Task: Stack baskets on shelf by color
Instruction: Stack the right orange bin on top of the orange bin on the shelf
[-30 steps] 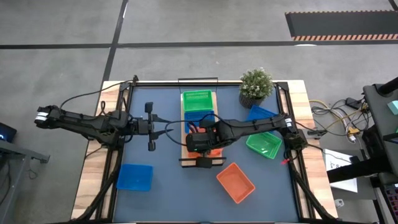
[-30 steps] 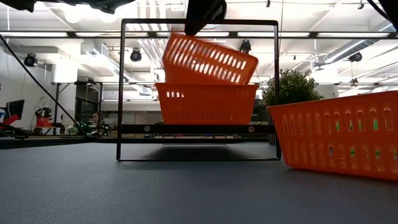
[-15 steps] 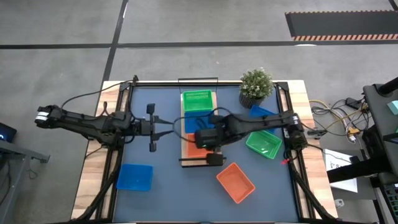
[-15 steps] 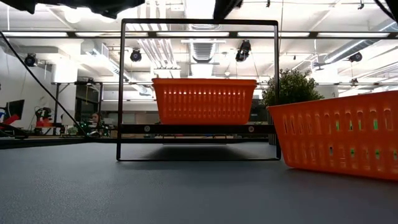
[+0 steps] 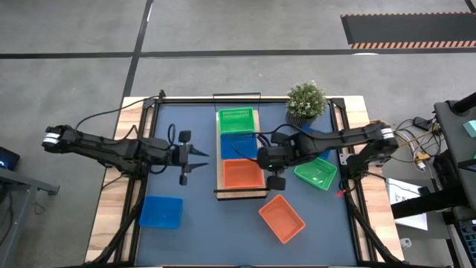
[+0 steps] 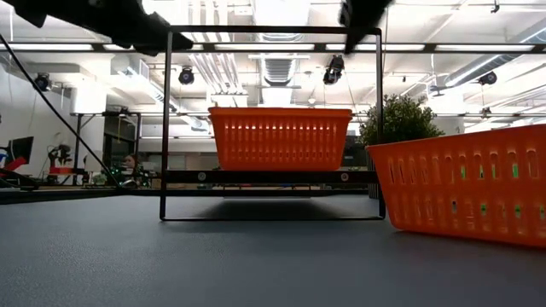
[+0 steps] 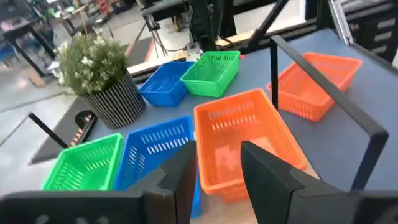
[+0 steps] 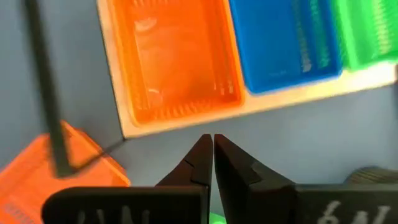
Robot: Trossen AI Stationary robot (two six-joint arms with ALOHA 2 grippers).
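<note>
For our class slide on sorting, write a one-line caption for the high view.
Green, blue and orange baskets line the shelf; the right gripper, jaws shut, sits beside it.

An open-plan lab; ceiling light strips (image 6: 77,47), exposed ducts (image 6: 209,72), desks with monitors (image 6: 19,149), concrete floor (image 5: 223,26).

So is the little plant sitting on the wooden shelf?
No, the plant stands on the blue table beside the shelf, which holds only the green, blue and orange baskets.
</note>
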